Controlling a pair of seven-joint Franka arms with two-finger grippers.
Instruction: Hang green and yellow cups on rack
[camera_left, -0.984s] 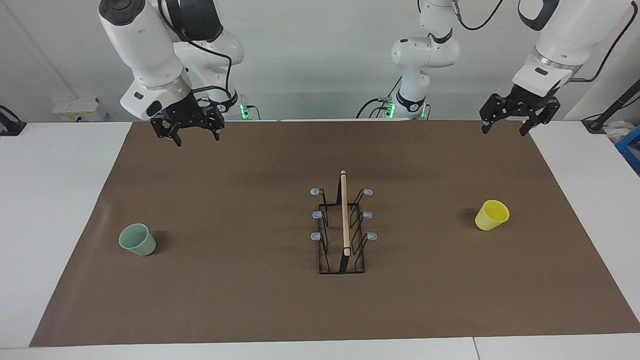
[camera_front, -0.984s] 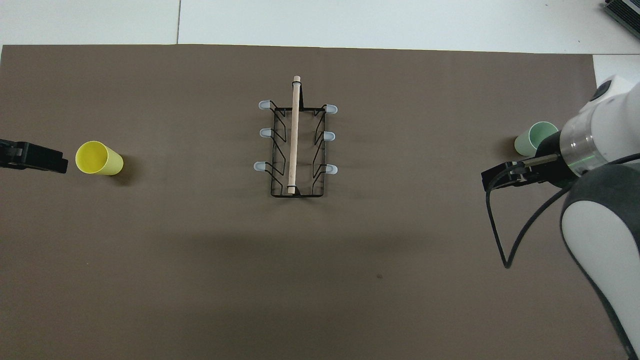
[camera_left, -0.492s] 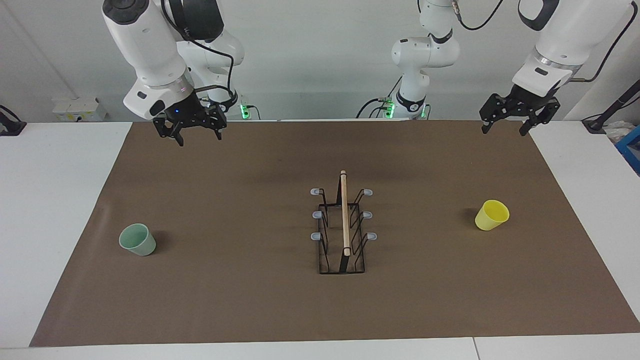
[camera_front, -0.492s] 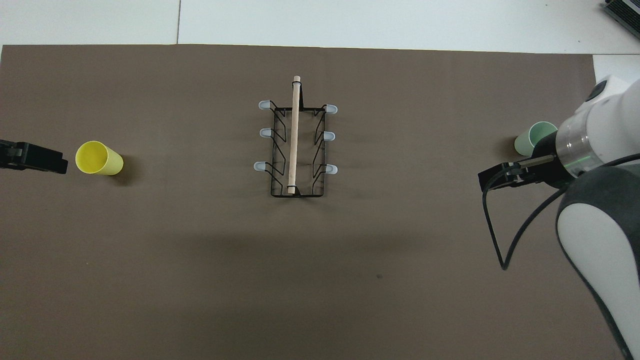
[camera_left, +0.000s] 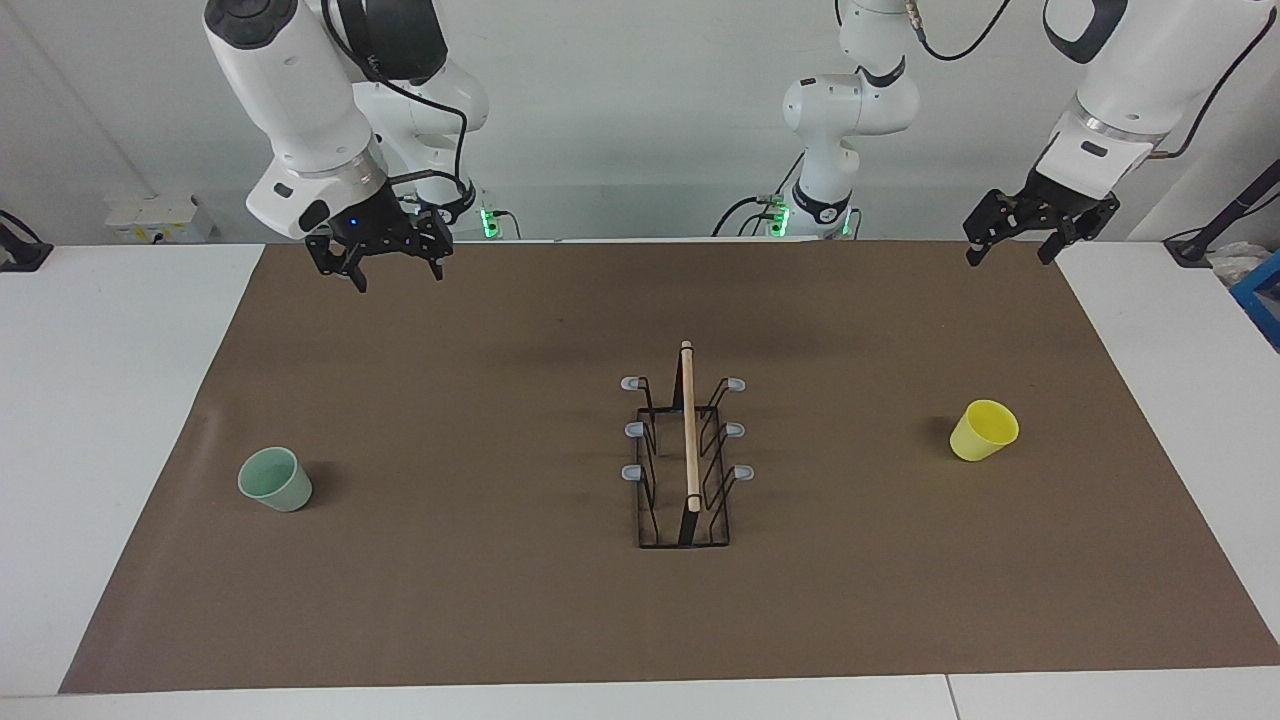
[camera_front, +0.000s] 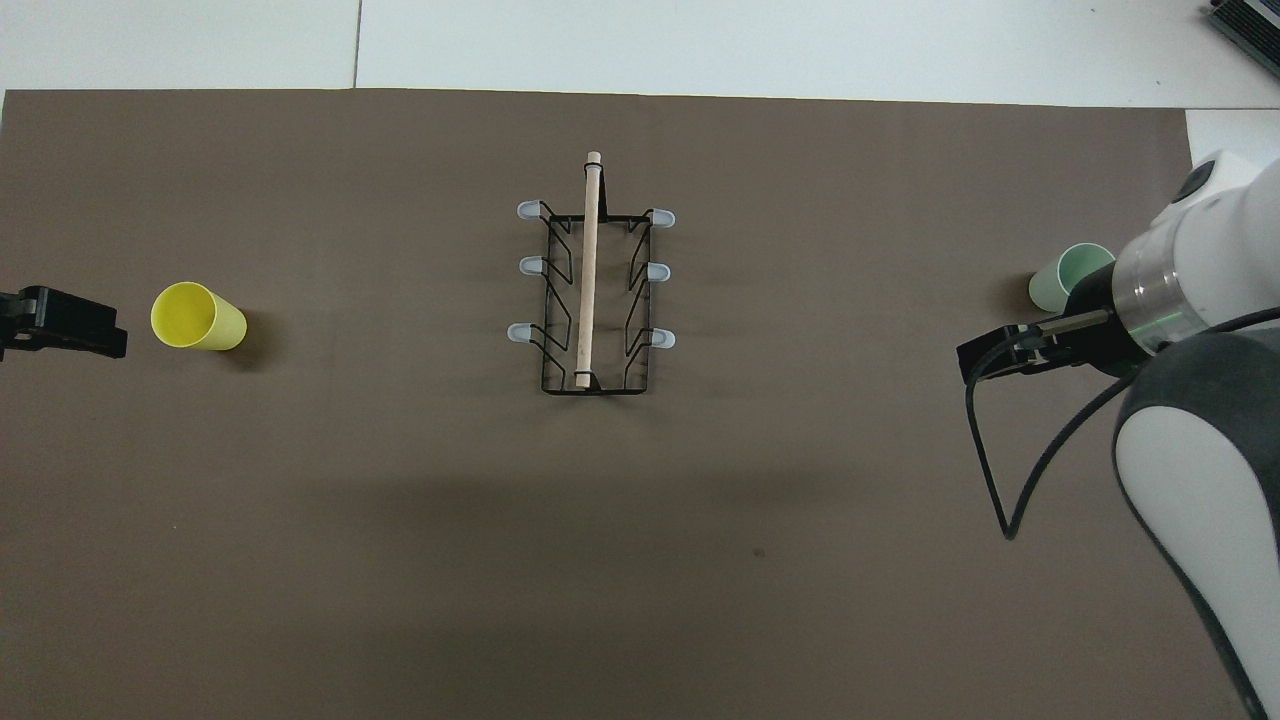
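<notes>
Rack (camera_left: 685, 460) mid-mat (camera_left: 500, 600) on the table (camera_left: 100, 400), prongs bare. Green cup (camera_left: 275, 479) upright toward the right arm's end, yellow cup (camera_left: 984, 430) toward the left arm's, both well apart from the rack. Right end effector (camera_left: 385, 268) and left end effector (camera_left: 1008, 250) raised over the mat's edge nearest the robots, fingers apart, empty.

You're looking at a robotics lab. Two white Franka arms are bolted at the 12 o'clock edge of a white worktop (camera_left: 120, 420), green status lights glowing at their bases. A plain brown mat (camera_left: 500, 600) covers the work area like a test surface. Bare grey-white wall at 12 o'clock, loose black cables trailing off the arms. A white power box (camera_left: 155, 218) sits at 10 o'clock.
</notes>
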